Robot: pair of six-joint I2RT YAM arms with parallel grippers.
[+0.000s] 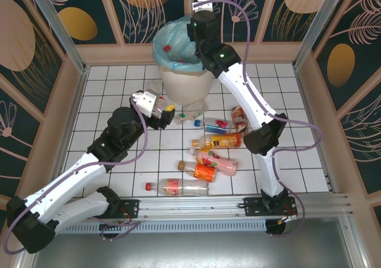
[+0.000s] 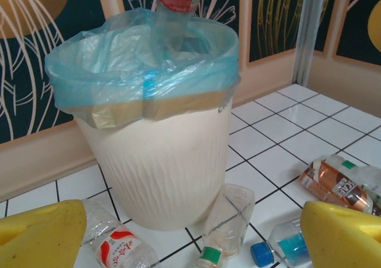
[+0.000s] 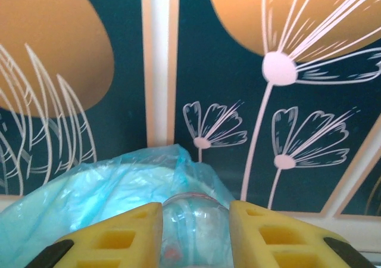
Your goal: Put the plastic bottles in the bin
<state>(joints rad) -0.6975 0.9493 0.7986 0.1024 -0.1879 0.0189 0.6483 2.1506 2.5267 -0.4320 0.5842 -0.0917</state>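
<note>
Bottle point(image 2: 171, 18), clear, sits pinched in right hand point(image 3: 195, 214) above bin point(image 2: 161, 161); left hand point(image 2: 190, 235) wide, apparently empty.

two arms reaching out, left hand open, right hand gripping.

the left arm point(image 1: 89, 167) runs low from its base, bends at the elbow and stretches forward. at its end the left gripper point(image 2: 191, 238) holds its yellow fingers point(image 2: 41, 235) spread wide, one at each side, with nothing pressed between them. the right arm point(image 1: 250, 101) rises from its base, folds at the elbow and reaches far forward and high. the right gripper point(image 3: 195, 235) has its yellow pads point(image 3: 128, 235) drawn in on a clear bottle point(image 3: 193, 220), which sits squarely between them, touching both.
</note>
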